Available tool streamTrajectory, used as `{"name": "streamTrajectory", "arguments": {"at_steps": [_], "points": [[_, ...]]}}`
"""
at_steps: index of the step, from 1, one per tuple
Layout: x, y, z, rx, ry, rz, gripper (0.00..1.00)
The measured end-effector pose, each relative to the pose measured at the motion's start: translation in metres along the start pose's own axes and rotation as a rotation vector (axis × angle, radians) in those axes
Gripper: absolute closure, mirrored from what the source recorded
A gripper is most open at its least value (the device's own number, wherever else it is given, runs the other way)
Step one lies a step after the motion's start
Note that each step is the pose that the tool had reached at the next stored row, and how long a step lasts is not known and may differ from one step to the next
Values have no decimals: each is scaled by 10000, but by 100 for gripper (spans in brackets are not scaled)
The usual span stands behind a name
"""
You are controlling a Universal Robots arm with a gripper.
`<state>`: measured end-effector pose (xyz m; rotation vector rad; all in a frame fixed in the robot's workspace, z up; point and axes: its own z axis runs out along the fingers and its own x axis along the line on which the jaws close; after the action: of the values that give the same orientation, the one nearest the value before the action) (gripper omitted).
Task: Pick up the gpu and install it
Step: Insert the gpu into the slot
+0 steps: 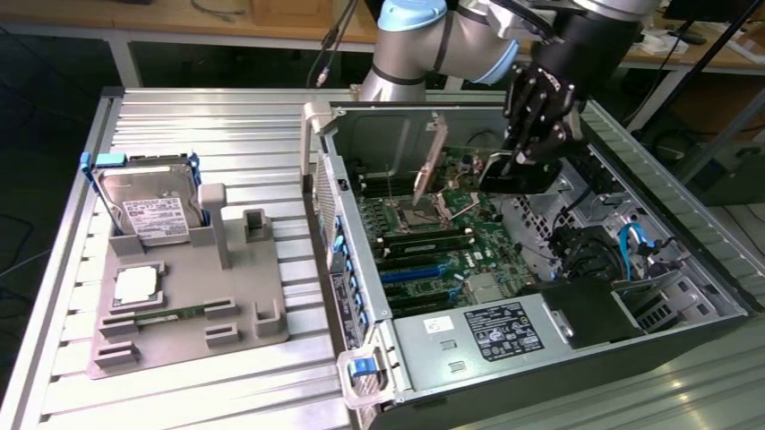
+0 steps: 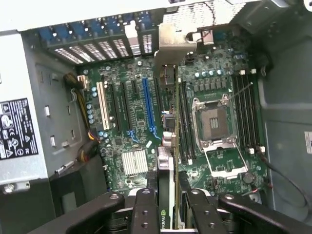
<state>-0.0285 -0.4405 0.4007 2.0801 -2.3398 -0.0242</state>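
My gripper point(image 1: 511, 172) is shut on the gpu point(image 1: 428, 157) inside the open computer case point(image 1: 358, 296). The card hangs edge-on above the green motherboard point(image 1: 445, 242), its silver bracket towards the case's rear wall. In the wrist view the gpu point(image 2: 166, 161) runs as a thin strip from its bracket down between my black fingers point(image 2: 145, 210), with the gripper point(image 2: 168, 214) clamped on the card's end. It hovers over the motherboard point(image 2: 129, 112) between the blue slot point(image 2: 147, 105) and the CPU socket point(image 2: 214, 122); I cannot tell whether it touches a slot.
A grey holder point(image 1: 239, 305) on the exterior view's left carries a silver hard drive point(image 1: 150, 210), a CPU point(image 1: 138, 285) and a narrow memory stick point(image 1: 167, 313). The power supply point(image 1: 493, 327) and drive cage point(image 1: 622, 269) crowd the case's near end. Cables point(image 2: 85, 126) hang beside the board.
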Motion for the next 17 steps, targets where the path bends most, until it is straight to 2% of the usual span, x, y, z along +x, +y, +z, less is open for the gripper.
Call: {"name": "streamTrajectory", "arguments": {"at_steps": [5, 9, 17], "points": [[0, -1, 54, -2, 17, -927, 73], [1, -2, 143, -3, 28, -1516, 73], [2, -5, 285, -3, 33, -1508, 73]]}}
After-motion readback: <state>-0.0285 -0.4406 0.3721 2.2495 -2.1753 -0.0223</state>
